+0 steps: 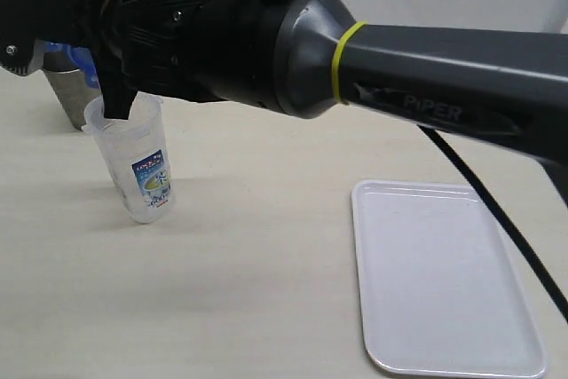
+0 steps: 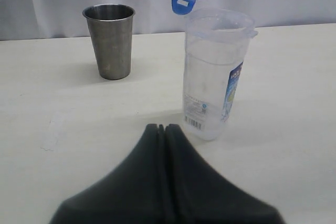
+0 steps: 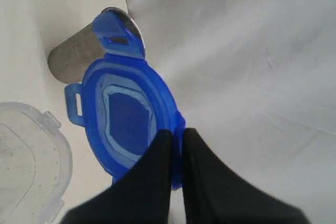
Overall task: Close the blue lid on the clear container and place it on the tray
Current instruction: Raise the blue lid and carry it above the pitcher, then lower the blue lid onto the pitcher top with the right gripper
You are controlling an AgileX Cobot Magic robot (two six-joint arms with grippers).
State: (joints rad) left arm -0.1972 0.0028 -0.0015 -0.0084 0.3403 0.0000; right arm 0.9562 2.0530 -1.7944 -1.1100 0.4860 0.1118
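Far left, grey metal cup (image 1: 64, 99) upright on the table (image 1: 266, 219), mouth up, inner bottom not visible from any view. Just right of it and apart from it, the clear container (image 1: 138, 161) stands upright, long axis vertical, mouth open upward, printed label facing the exterior camera; through the wall it looks empty. Right side of the table, well apart from the container, the tray (image 1: 444, 281) lies flat, long side running away from the camera. Left gripper (image 2: 164, 129) shows only in its own wrist view: well above the table, fingers pressed together on nothing, pointing at the container's base, a short gap between. The right arm (image 1: 399, 68) reaches across from the right edge all the way to the left, roughly level, wrist above the container. Right gripper (image 3: 177, 145) pinches the blue lid (image 3: 128, 124) by its rim, one finger on each face. The lid is in the air just above and behind the container mouth, not seated and not touching it in the left wrist view, tilted rather than flat, snap flaps sticking out at its sides. In the exterior view a black finger dips at the container rim; cannot tell whether it touches.
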